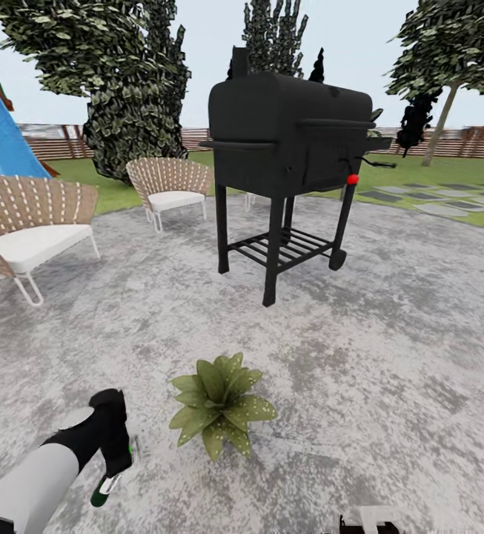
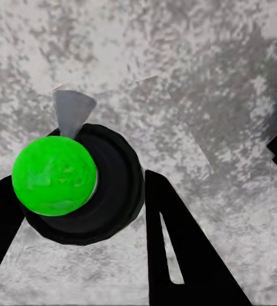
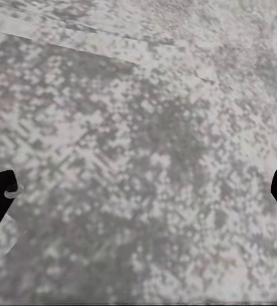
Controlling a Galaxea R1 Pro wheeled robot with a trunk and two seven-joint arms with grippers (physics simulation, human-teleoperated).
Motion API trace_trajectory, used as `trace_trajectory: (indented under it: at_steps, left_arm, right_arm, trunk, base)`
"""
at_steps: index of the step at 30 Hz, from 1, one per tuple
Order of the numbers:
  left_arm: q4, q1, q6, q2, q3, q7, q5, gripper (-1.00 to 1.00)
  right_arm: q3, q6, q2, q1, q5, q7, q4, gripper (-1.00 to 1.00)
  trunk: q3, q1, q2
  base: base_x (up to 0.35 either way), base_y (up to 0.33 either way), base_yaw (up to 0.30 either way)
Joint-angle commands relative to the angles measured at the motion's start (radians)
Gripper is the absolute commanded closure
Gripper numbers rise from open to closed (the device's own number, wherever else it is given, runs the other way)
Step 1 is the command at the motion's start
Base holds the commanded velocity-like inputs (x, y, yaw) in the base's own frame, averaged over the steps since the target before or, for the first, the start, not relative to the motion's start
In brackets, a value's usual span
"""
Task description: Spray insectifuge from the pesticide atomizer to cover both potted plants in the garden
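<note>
Green and black, the pesticide atomizer (image 2: pixel 71 185) sits between the left gripper's (image 1: pixel 115 463) dark fingers (image 2: pixel 183 248), which close on it from both sides; in the left wrist view its bright green rounded end and a grey cone-shaped nozzle face the camera over the mottled grey paved patio (image 1: pixel 390 356). In the head view the bottle hangs low at the lower left, held w/ its green tip down, just beside one potted plant (image 1: pixel 219 404), a low rosette of pointed, pale-speckled leaves standing on the paving; its pot is hidden under the leaves.

Progress, as I read it: pickup is done, and the sprayer is now brought near the first plant. Whether any insectifuge has reached the leaves can't be told; no mist shows. The second plant, nowhere in these views, looks to be left, so roughly the first half at most.

The right gripper (image 3: pixel 138 191) hovers over bare paving, tips at opp. edges of its view: jaws wide, nothing between them.

Around: a black barbecue grill (image 1: pixel 293 156) stands well behind the plant, mid-patio; two woven chairs w/ white cushions (image 1: pixel 30 222) (image 1: pixel 169 185) sit to the left; a blue slide (image 1: pixel 1 137), trees, lawn w/ stepping stones (image 1: pixel 442 196) and a brown slatted fence (image 1: pixel 56 141) beyond. Nothing stands btwn sprayer and plant; the grill is the one bulky thing to steer round later.
</note>
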Motion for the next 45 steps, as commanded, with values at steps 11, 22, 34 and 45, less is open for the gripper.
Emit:
trace_trajectory:
  at_steps: [11,22,34,45]
  left_arm:
    - [0.0,0.002,0.014,-0.008,0.122,-0.002,0.005,1.0]
    - [-0.005,0.001,0.017,0.006,0.139,0.001,0.01,1.0]
    - [-0.002,0.001,0.024,0.019,0.138,0.002,0.0,1.0]
    - [0.0,0.001,0.03,0.014,0.144,0.089,0.009,1.0]
  right_arm:
    - [0.01,-0.003,0.0,-0.001,-0.008,-0.003,0.001,-1.0]
    - [0.01,-0.003,0.0,-0.001,-0.008,-0.003,0.001,-1.0]
    - [0.01,-0.003,-0.003,0.0,-0.005,0.001,0.004,-1.0]
    - [0.01,-0.003,0.0,-0.001,-0.008,-0.002,0.002,-1.0]
  trunk:
    - [-0.001,0.0,0.0]
    - [-0.001,0.0,0.0]
    - [-0.001,0.0,0.0]
    - [0.001,0.0,0.0]
  base:
    - [0.0,0.0,-0.269]
    - [0.0,0.174,-0.269]
    - [-0.151,0.262,-0.175]
    - [0.007,0.282,-0.055]
